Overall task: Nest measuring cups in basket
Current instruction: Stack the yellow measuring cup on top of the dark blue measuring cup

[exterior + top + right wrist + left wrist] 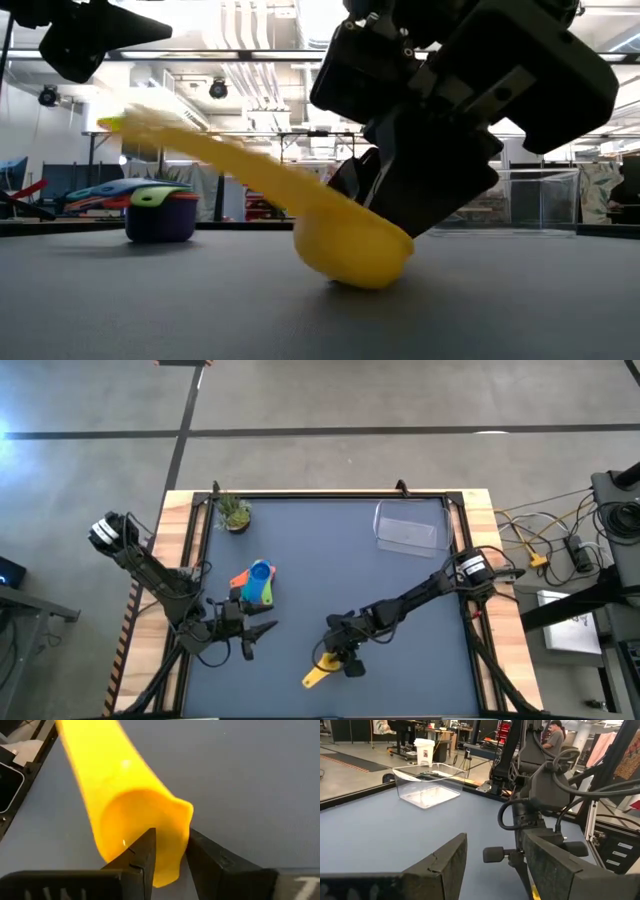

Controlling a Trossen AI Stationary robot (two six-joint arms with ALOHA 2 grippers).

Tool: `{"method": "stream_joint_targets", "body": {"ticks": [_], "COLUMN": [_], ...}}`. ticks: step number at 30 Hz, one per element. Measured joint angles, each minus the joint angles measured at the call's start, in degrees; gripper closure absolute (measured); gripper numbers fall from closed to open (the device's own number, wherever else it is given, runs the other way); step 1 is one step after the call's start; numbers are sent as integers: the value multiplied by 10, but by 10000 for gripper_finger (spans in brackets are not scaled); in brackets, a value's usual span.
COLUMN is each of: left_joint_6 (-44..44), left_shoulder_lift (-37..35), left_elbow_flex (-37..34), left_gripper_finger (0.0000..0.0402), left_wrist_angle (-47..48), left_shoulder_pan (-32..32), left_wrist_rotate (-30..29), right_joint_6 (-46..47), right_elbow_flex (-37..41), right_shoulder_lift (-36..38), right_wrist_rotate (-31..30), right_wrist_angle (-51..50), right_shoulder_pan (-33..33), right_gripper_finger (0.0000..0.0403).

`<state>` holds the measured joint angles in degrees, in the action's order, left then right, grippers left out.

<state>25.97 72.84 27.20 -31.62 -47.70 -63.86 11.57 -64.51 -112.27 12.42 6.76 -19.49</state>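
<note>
The yellow measuring cup (318,674) sits near the table's near edge, tilted, with its handle (190,145) rising away from the bowl (350,250). My right gripper (345,657) is still part open around its rim. The other measuring cups are nested in a stack (256,584) left of centre, blue and teal on top, on a purple one (160,218). My left gripper (250,636) hovers open just near of that stack, touching nothing. The clear basket (408,528) stands at the far right corner, resting on its base. My right gripper straddles the yellow cup's bowl wall (176,837) at the rim, on the side away from the handle. One finger (142,852) is inside the bowl and the other (212,862) is outside. The fingers slant down from the right. The bowl's underside (345,283) meets the table and the handle points up.
A small green potted plant (235,512) stands at the far left corner. Raised black rails (330,495) frame the blue mat. Open mat lies between the yellow cup and the basket (427,785). A person (554,737) is in the room beyond the table.
</note>
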Motion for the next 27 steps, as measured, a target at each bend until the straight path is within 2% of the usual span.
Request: {"method": "stream_joint_targets", "body": {"ticks": [4,8,16,21,27], "left_joint_6": [0,0,-5,35,157], "left_shoulder_lift": [0,0,-20,-69,-134], "left_elbow_flex": [0,0,0,0,0], "left_gripper_finger": [222,222,222,222,222], "left_wrist_angle": [0,0,0,37,206], "left_shoulder_pan": [0,0,0,5,6], "left_wrist_rotate": [0,0,0,58,63], "right_joint_6": [-15,-38,-110,-151,-204], "right_elbow_flex": [0,1,-21,-87,-161], "right_shoulder_lift": [6,20,56,61,61], "right_wrist_rotate": [-5,-14,-87,-209,-422], "right_wrist_angle": [-3,-10,-37,-102,-119], "right_shoulder_pan": [0,0,23,52,69], "right_gripper_finger": [326,380,392,393,394]}}
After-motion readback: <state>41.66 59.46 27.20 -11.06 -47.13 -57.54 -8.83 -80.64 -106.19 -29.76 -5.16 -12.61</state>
